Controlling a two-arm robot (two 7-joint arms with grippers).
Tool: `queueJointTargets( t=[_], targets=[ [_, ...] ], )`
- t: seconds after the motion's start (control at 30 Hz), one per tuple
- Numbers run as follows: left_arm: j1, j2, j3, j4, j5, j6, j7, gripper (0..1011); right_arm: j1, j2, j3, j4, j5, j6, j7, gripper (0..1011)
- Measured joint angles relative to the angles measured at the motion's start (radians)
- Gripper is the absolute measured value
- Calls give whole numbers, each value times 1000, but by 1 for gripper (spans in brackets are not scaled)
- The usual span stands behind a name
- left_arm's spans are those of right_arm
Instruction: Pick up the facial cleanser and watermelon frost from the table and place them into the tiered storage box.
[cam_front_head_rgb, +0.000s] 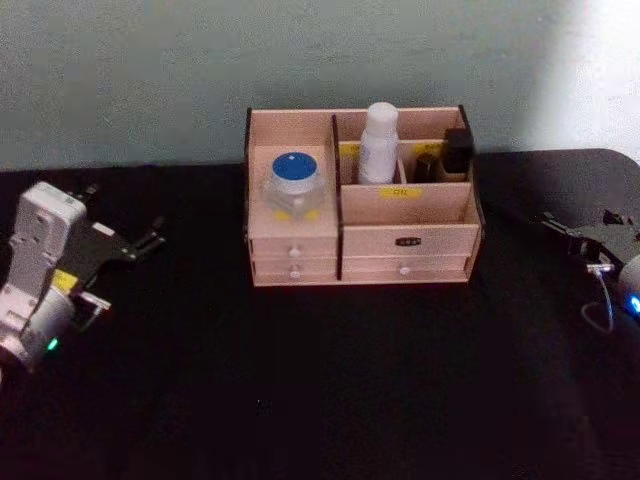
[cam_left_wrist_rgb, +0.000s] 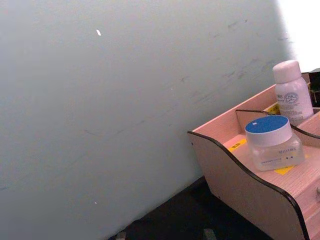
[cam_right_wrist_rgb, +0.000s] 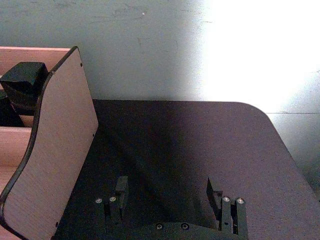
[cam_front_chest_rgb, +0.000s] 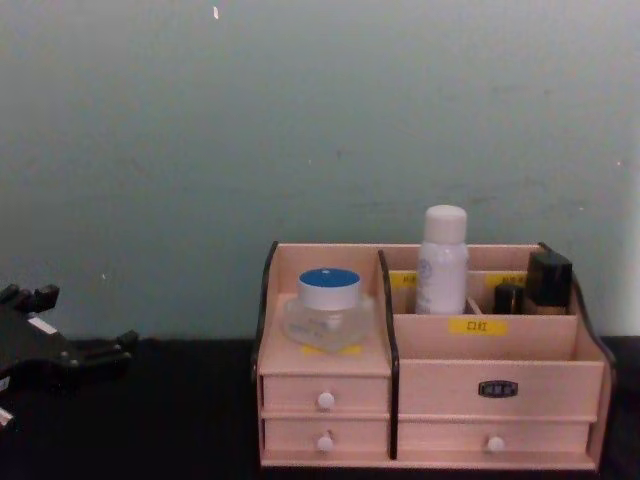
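**Both items boxed, both grippers standing off to the sides**

Nearest the head camera is bare black desk; nothing lies on its front half. Farther back, toward the rear edge and near the middle, stands the tiered storage box. The watermelon frost sits upright in the box's left compartment, above the two small left drawers. The facial cleanser stands upright, its long axis vertical, in a rear compartment right of the centre divider, with the small dark bottles beside it on the right.

The left gripper hovers near the desk's left edge, well apart from the box, its fingers spread and empty; the jar lies to its right. The right gripper hangs over the desk near the right edge, fingers wide apart with nothing between them, the box's side wall just to its left in the right wrist view.

By my reading both placements look done. Each arm is nearer its own item, so any correction would fall left arm to jar, right arm to bottle.
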Motion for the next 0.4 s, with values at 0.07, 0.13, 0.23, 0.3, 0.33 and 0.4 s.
queueJointTargets(
  t=[0.07,0.13,0.23,0.3,0.33,0.4],
  targets=[
    [0,0,0,0,0,0,0,1001,0,0,0,0,0,0,0,1003],
    [0,0,0,0,0,0,0,1001,0,0,0,0,0,0,0,1003],
    [0,0,0,0,0,0,0,1001,0,0,0,0,0,0,0,1003],
    [0,0,0,0,0,0,0,1001,0,0,0,0,0,0,0,1003],
    [0,0,0,0,0,0,0,1001,0,0,0,0,0,0,0,1003],
    [0,0,0,0,0,0,0,1001,0,0,0,0,0,0,0,1003]
  ],
)
